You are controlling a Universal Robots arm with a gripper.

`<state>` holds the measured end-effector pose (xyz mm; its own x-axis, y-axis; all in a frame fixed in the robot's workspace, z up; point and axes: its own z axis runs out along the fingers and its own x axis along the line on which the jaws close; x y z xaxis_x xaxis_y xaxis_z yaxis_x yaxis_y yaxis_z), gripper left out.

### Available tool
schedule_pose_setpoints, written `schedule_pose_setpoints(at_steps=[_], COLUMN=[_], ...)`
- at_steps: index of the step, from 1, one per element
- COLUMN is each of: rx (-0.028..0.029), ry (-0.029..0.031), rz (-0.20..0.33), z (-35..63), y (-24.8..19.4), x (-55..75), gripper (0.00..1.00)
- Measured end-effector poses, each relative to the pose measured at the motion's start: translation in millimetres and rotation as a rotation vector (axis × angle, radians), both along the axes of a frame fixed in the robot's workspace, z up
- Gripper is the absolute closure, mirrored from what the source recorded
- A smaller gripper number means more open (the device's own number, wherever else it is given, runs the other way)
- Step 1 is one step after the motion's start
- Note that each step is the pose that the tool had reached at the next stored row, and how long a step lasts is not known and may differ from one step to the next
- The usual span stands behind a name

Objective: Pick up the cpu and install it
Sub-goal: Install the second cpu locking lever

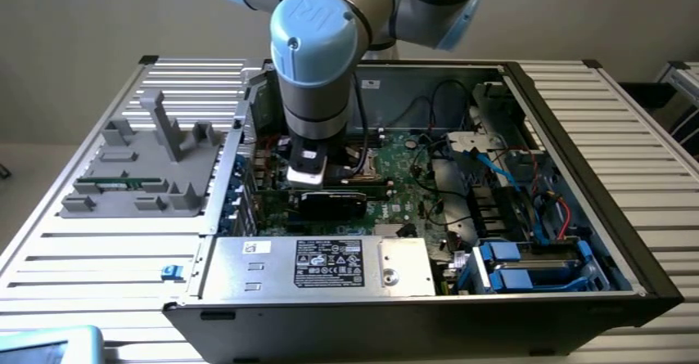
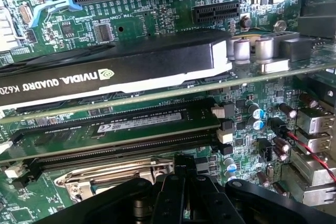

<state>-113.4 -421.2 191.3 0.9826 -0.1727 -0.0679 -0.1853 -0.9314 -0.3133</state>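
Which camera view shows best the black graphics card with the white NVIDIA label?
The wrist view shows it best: the black graphics card with the white NVIDIA label stretches across the picture and its lettering can be read. In the exterior view the same card is a small dark block inside the open computer case, just below the arm.

green motherboard (image 2: 157, 9), black graphics card (image 2: 131, 61) with white lettering, blue slot latch (image 2: 47, 9), grey tray (image 1: 137, 168), light-blue arm joint cap (image 1: 311, 29).
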Motion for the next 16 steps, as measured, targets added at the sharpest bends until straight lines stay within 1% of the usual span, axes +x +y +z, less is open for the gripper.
schedule_pose_setpoints(at_steps=[8,16], rx=[0.0,-0.0003], ry=[-0.0022,-0.0026], rz=[0.0,0.0], z=[-0.3,-0.2], y=[0.0,-0.4], x=[-1.5,-5.1], gripper=[0.89,0.89])
